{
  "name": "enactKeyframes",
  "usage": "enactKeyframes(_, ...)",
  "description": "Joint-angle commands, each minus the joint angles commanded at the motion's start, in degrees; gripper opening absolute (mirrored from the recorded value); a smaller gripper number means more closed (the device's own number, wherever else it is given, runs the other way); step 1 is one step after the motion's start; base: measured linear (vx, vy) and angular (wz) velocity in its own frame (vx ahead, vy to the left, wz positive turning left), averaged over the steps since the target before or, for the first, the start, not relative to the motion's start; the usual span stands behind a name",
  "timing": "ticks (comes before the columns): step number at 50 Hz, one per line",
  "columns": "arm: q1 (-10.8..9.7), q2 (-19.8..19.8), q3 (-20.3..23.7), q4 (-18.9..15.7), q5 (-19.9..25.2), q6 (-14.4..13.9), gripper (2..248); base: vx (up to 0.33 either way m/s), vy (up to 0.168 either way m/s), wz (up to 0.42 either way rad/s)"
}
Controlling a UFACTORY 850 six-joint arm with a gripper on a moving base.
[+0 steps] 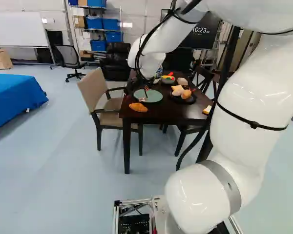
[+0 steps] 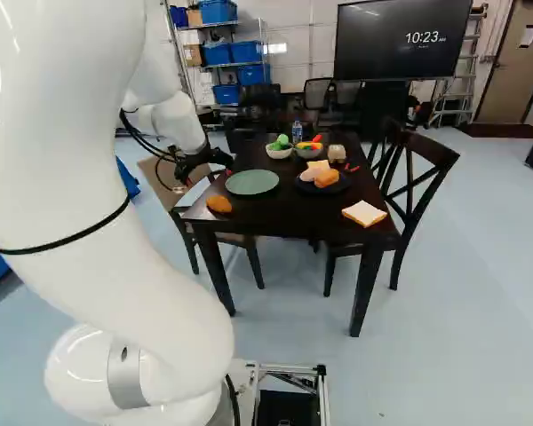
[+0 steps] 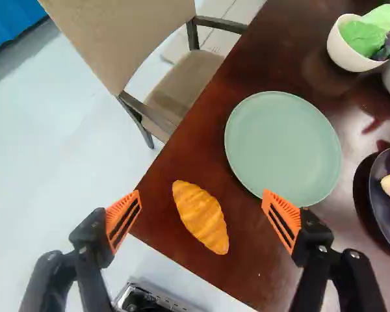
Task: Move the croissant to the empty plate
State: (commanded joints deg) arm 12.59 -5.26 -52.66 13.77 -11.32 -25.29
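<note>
In the right base view my gripper hangs over the table's left side, near the green plate. The wrist view shows the gripper open, its orange pads wide apart. The croissant lies on the bare table below, between the two fingers as seen from the wrist, and neither finger touches it. Beside the croissant, towards the table's middle, is the empty green plate. The croissant shows near the table's corner in the left base view.
A dark plate with food stands right of the green one. Beyond are two bowls and a bottle. Bread lies near the table's right edge. A beige armchair and a dark chair flank the table.
</note>
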Motion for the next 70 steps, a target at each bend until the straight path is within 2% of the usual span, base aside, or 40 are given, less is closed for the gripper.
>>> enactKeyframes(25,0.3,-0.5,-4.4,1.3,-9.3,0.0,247,0.000,0.000,0.000)
enactKeyframes(36,0.6,-2.9,-7.0,1.3,-12.9,0.0,247,0.000,0.000,0.000)
enactKeyframes(41,0.6,-4.0,-8.3,1.3,-14.4,-1.4,247,0.000,0.000,0.000)
enactKeyframes(49,0.5,-5.8,-10.3,1.3,-16.8,-5.6,247,0.000,0.000,0.000)
enactKeyframes(70,-0.1,-11.1,-16.5,1.3,-22.5,-5.6,247,0.000,0.000,0.000)
